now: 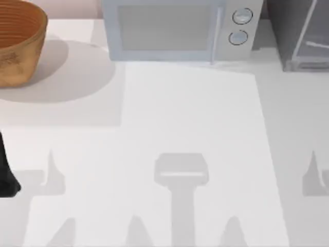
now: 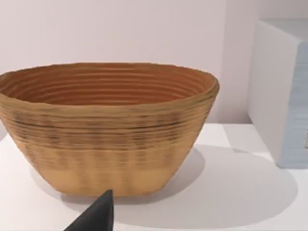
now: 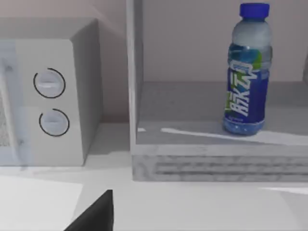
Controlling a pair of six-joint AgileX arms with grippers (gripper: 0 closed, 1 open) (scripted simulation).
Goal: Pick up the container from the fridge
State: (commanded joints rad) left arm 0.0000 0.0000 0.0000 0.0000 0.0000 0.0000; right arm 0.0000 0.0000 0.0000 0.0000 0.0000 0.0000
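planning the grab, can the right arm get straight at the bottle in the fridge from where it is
Probably yes. In the right wrist view the bottle stands upright on the shelf of the fridge, whose front is open toward the camera, with nothing in front of it. The microwave sits off to one side.

blue-capped container [image 3: 246, 72] upright, inside open fridge [image 3: 216, 159]

A dark part of the left arm [image 1: 6, 172] shows at the table's left edge, toward the near side. One dark fingertip of the left gripper [image 2: 96, 216] rises in its wrist view. One dark fingertip of the right gripper [image 3: 96, 214] rises likewise in its own.
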